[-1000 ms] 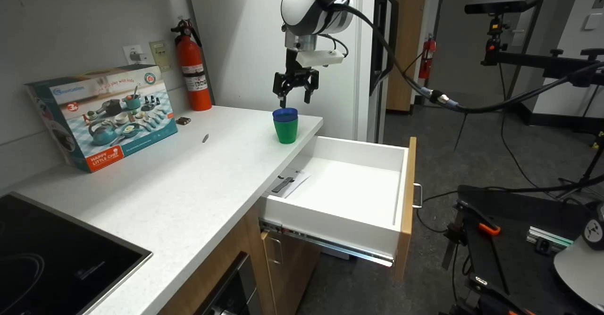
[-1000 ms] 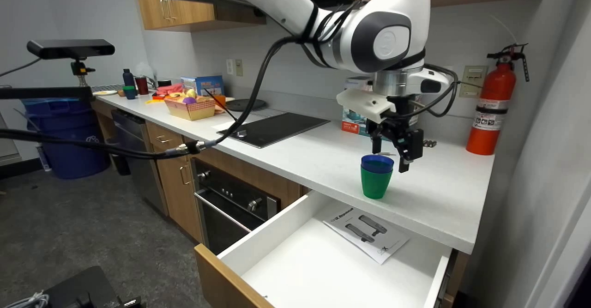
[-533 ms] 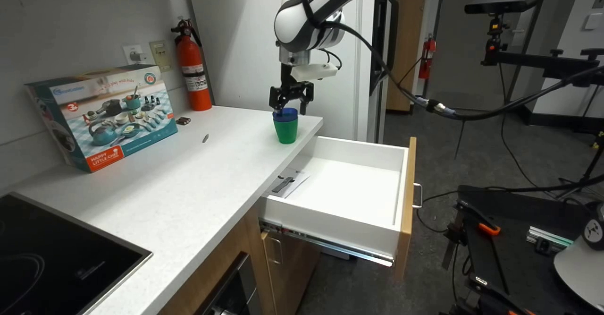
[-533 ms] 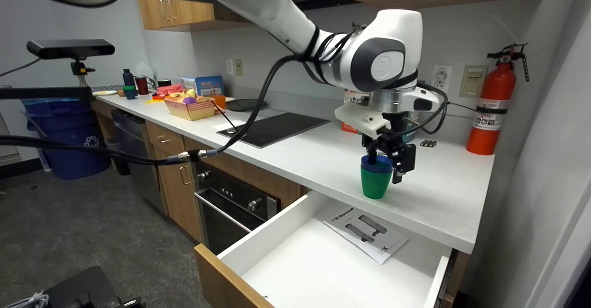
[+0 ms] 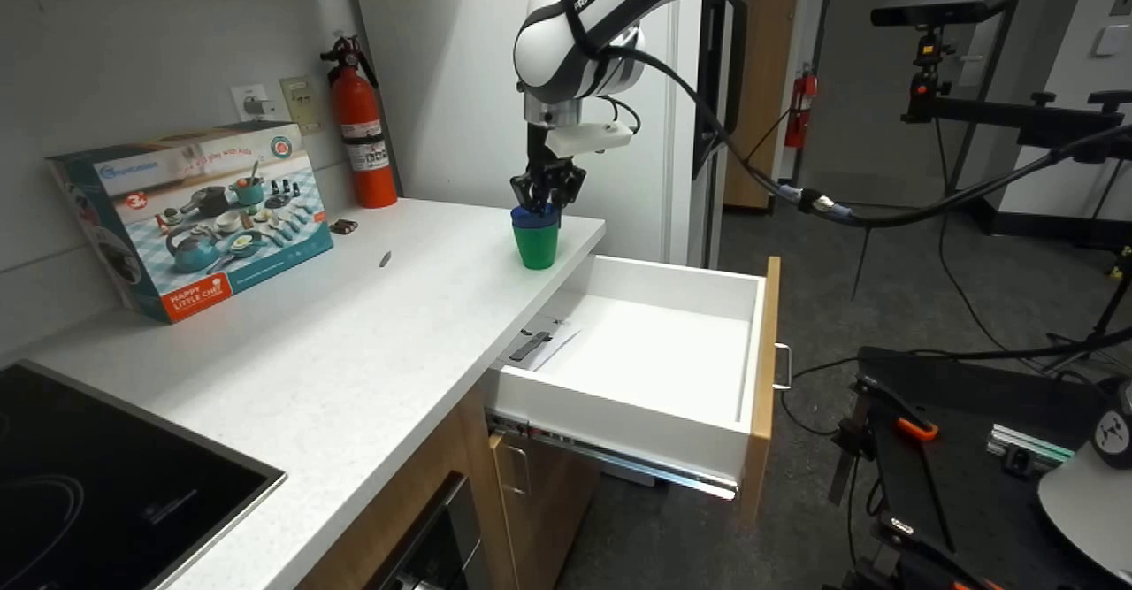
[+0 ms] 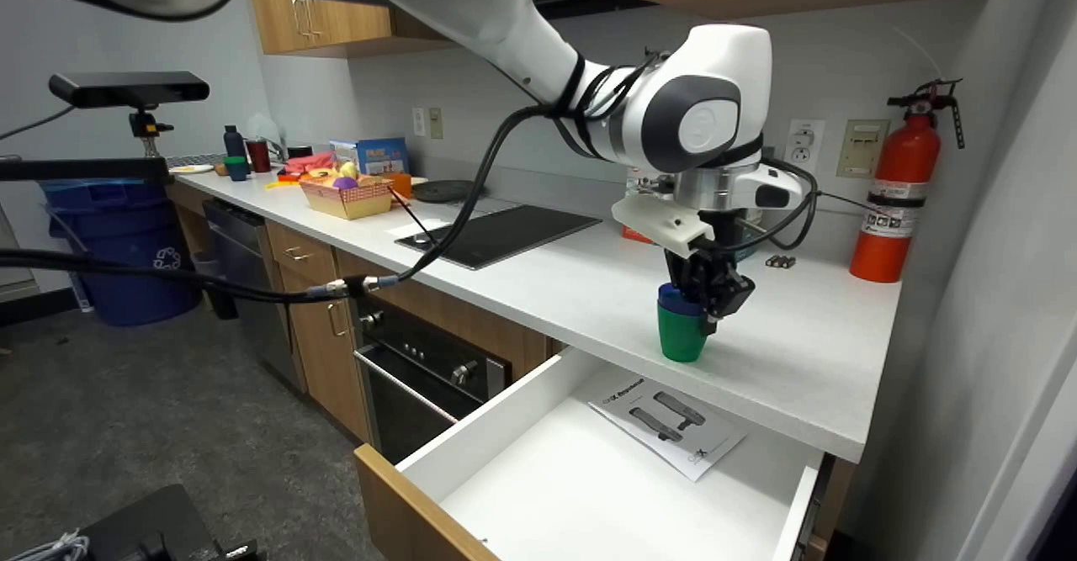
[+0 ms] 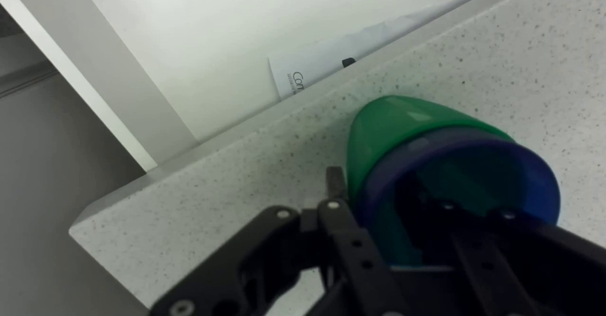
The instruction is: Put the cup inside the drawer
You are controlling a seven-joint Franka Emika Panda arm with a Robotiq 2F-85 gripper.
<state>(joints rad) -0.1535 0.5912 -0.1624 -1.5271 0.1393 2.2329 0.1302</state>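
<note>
The cup (image 5: pixel 536 247) stands upright on the counter near its end; it is green below with a blue upper band that looks like an inner layer in the wrist view. My gripper (image 7: pixel 371 183) is down at the rim, straddling one wall. One of its fingers (image 7: pixel 336 183) is outside, close against the green side, and the other is inside, dark and partly hidden. A slim gap shows between the inside finger and the wall, so the jaws stand partly open. Pulled out below the counter edge is the white drawer (image 6: pixel 522 494) with its wood front.
A printed sheet (image 6: pixel 669 426) lies at the drawer's back. On the counter (image 5: pixel 354 342) are a toy box (image 5: pixel 212 218), a red fire extinguisher (image 5: pixel 361 130) and small metal pieces (image 6: pixel 780 261). A black cooktop (image 5: pixel 115 484) is set in farther along. A tall white panel (image 5: pixel 442 112) stands behind the cup.
My arm has come down from above the cup, bringing one finger inside the rim and one outside. The fingers have drawn closer together. Cup and drawer have not moved.
</note>
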